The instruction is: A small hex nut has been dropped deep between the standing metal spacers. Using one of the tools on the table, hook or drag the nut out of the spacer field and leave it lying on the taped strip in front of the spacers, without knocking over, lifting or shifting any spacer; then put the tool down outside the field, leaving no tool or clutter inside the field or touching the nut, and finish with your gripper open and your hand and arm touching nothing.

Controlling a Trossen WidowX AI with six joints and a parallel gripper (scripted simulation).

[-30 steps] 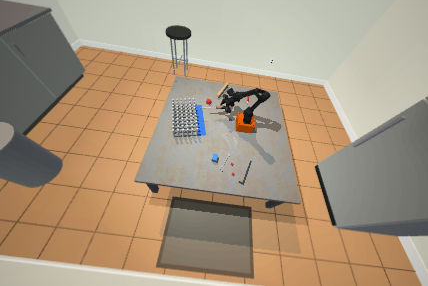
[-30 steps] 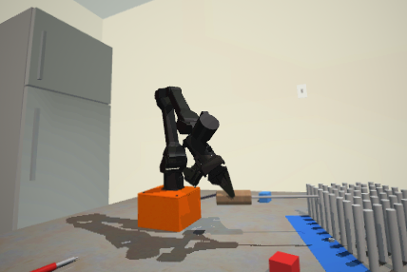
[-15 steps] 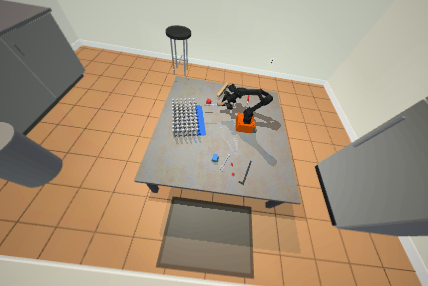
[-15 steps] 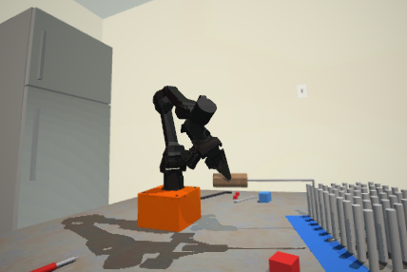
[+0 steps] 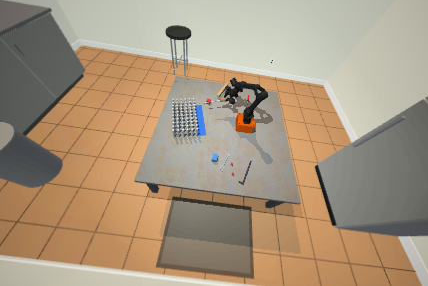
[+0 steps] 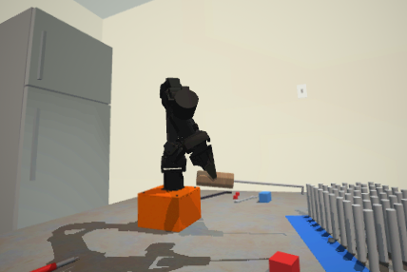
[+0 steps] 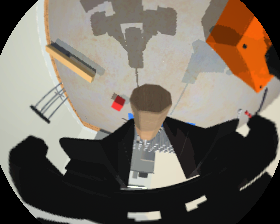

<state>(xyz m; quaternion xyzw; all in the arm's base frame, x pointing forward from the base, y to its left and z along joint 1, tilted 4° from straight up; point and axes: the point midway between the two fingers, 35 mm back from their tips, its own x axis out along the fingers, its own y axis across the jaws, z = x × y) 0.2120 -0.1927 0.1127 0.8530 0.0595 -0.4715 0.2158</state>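
My gripper (image 5: pixel 226 99) (image 6: pixel 214 178) (image 7: pixel 148 120) is shut on the wooden handle (image 6: pixel 224 180) (image 7: pixel 151 102) of a hook tool. Its thin rod (image 6: pixel 266 184) is held above the table, and the bent tip (image 6: pixel 302 190) points toward the spacer side without visible contact. The metal spacers (image 5: pixel 185 116) (image 6: pixel 370 237) (image 7: pixel 153 146) stand upright in rows. The blue taped strip (image 5: pixel 201 121) (image 6: pixel 297 224) runs along their front. A small dark grey piece (image 6: pixel 331 240), apparently the hex nut, lies on the strip close to the front spacers; it is too small to be certain.
A red cube (image 5: pixel 208 101) (image 6: pixel 284 262) (image 7: pixel 118 102) and wooden bar (image 5: pixel 222 89) (image 7: pixel 71 65) are on the gripper's side. A blue block (image 5: pixel 215 157) (image 6: pixel 264 197), pale rod (image 5: pixel 225 162), small red pieces and black L-shaped tool (image 5: pixel 247 171) lie across the table. The orange base (image 5: pixel 245 124) (image 6: pixel 168 208) supports the arm.
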